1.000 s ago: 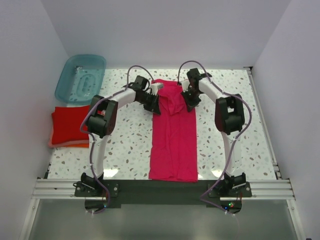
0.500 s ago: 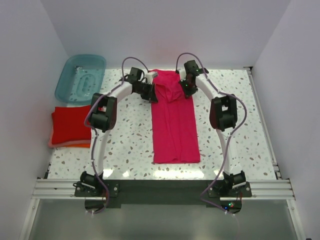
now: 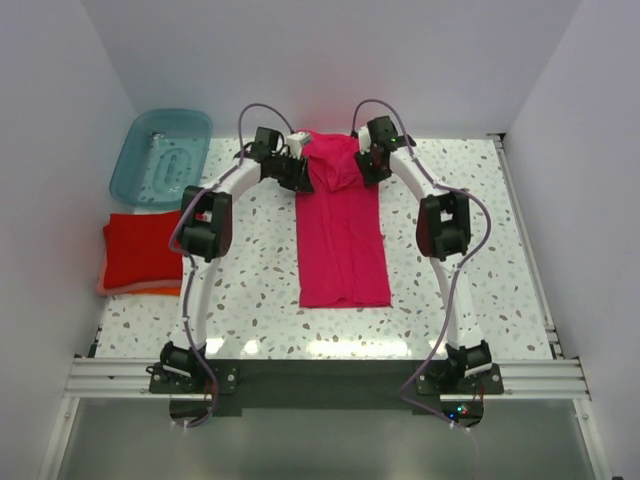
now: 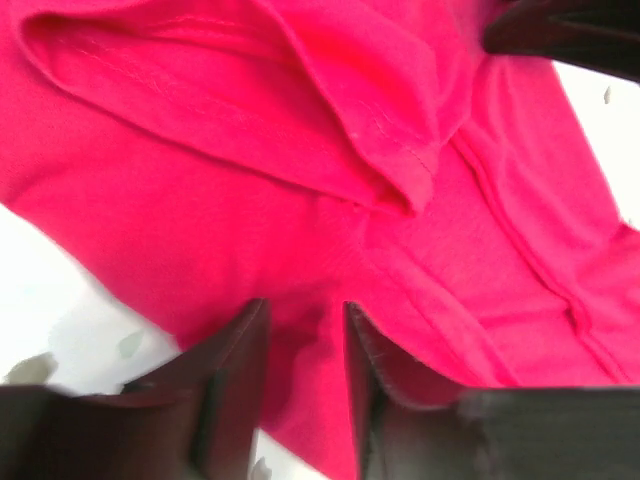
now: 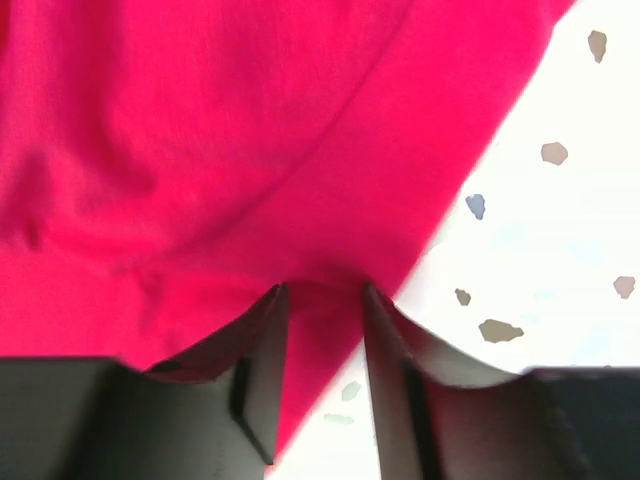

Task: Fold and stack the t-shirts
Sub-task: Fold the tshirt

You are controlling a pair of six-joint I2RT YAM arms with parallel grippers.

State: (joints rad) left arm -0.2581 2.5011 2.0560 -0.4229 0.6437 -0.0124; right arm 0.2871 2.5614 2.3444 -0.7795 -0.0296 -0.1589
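Jaws of left gripper and right gripper stand slightly parted over the pink shirt, gripping nothing. Cloth may snag on lifting.

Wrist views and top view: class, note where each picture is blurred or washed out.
Top external view: sharp, with glare along the table's near edge. Left wrist view: magenta t-shirt soft, left gripper smeared. Right wrist view: table bleached white, right gripper blurred.
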